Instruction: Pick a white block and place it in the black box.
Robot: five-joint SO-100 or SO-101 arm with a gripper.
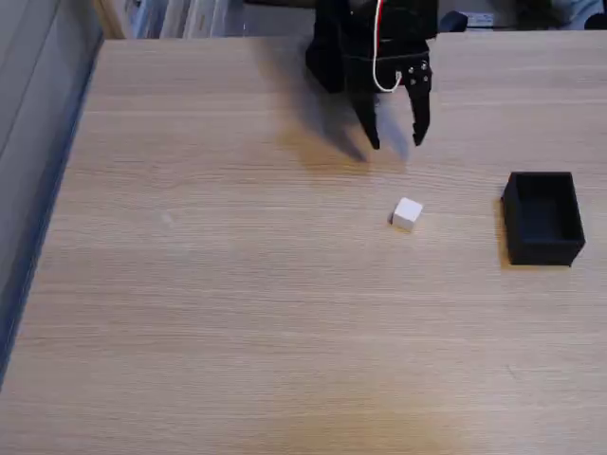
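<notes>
— What's the setting like from where you stand?

— In the fixed view, a pale wood-grain table [237, 313] takes up nearly everything. Along its left edge runs a grey wall or panel [33, 123], and past the far edge there is a blurred clutter of what may be shelves or papers [180, 14]; I can't make it out any better.

— How many things are on the table?

— I count one white block [407, 213], one black box [542, 218], and one arm with a single gripper [397, 142]. A red and a white wire [378, 52] loop down the front of the black arm body.

— Where's the block?

— Right of centre, sitting flat on the wood, turned a little so a corner faces near. It touches nothing.

— And the box?

— Well to the right of the block, close to the table's right edge, open top facing up. Its inside looks dark and I see nothing in it.

— The gripper?

— It hangs at the far side, fingers pointing down toward the near side, spread apart with a clear gap and nothing between them. Its tips are just beyond the block, apart from it. Its shadow falls on the wood to the left.

— Anything in the way?

— Bare wood lies between block and box.
</notes>
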